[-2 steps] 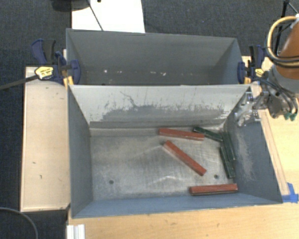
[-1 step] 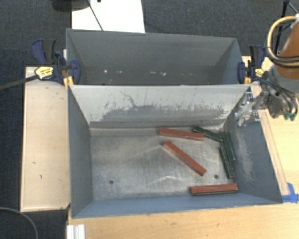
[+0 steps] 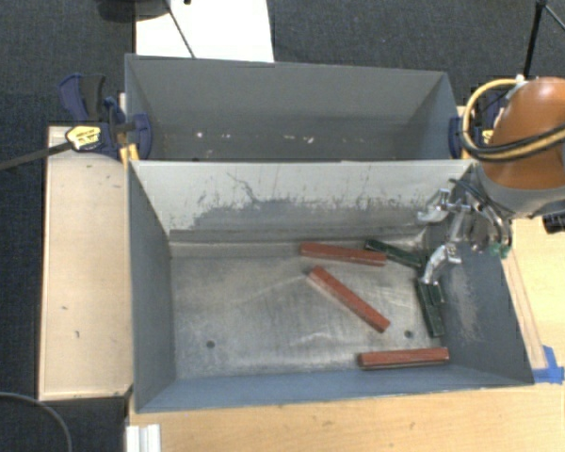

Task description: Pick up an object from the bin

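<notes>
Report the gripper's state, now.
Gripper: fingers open, nothing between them, above the dark green sticks at the right of the bin.

Even overhead light is filling the grey metal bin, its scuffed floor giving back a pale sheen. The left inner wall is sitting in soft shade. A dull highlight is glinting off the arm's orange wrist cover.

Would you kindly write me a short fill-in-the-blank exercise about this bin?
1. The bin holds ___ brown bars.
2. It also holds ___ green bars.
3. The claw hangs at the bin's ___ side in the view.
Missing words: three; two; right.
</notes>
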You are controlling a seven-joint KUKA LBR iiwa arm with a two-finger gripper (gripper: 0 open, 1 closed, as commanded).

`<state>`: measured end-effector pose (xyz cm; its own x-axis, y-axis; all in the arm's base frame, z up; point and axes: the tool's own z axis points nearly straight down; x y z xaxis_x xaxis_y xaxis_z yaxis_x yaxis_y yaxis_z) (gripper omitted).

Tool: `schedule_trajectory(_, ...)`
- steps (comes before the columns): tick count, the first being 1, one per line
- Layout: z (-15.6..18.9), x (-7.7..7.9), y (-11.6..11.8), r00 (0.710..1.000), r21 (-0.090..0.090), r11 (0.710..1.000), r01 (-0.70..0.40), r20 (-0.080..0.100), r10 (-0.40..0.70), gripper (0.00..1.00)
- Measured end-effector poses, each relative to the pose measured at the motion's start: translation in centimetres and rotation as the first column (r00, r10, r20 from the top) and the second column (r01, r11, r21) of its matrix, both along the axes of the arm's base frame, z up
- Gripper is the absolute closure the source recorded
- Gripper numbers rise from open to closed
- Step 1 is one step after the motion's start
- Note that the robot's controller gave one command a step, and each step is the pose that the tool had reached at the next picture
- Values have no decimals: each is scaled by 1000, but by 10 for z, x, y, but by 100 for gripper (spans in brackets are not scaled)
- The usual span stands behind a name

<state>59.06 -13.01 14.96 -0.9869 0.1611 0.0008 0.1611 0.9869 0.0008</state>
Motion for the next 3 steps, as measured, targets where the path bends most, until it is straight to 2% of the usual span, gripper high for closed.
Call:
schedule_trajectory(1,2,1,0,1000,-1,1000,-1,4,1,0)
schedule_trajectory(2,-67,-5,58,938,0,938,346,20,-346,100)
schedule_trajectory(3,-67,-5,58,939,0,939,345,20,-345,100)
